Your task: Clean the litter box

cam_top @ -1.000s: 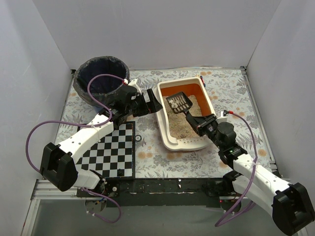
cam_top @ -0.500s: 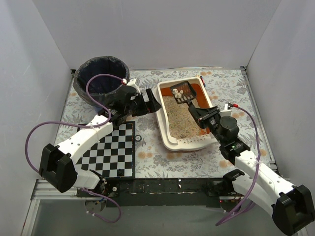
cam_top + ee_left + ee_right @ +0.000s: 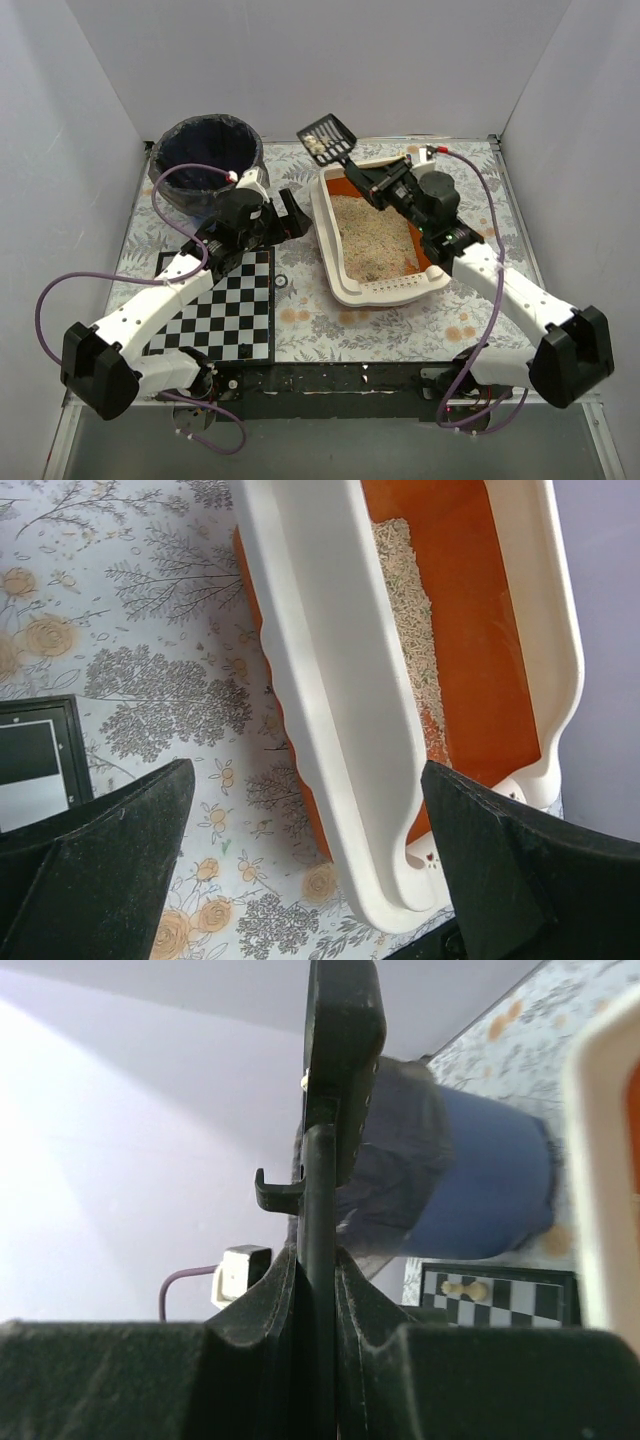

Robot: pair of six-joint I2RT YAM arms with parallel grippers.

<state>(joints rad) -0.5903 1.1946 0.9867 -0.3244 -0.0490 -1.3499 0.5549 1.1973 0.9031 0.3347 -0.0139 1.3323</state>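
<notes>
The cream-white litter box with orange floor and beige litter lies mid-table, its slotted ledge at the near end. My right gripper is shut on the handle of a black slotted scoop, lifted above the box's far left corner with whitish clumps in it. In the right wrist view the scoop stands edge-on between the fingers. My left gripper is open just left of the box. The left wrist view shows the box's rim between the spread fingers.
A round blue bin with a dark bag stands at the back left; it also shows in the right wrist view. A black-and-white checkerboard lies front left, with a pale chess piece on it. Grey walls enclose the table.
My right gripper has raised the scoop higher from over the litter and carried it up and left, beyond the box's far left corner. The left gripper has drawn back slightly.
</notes>
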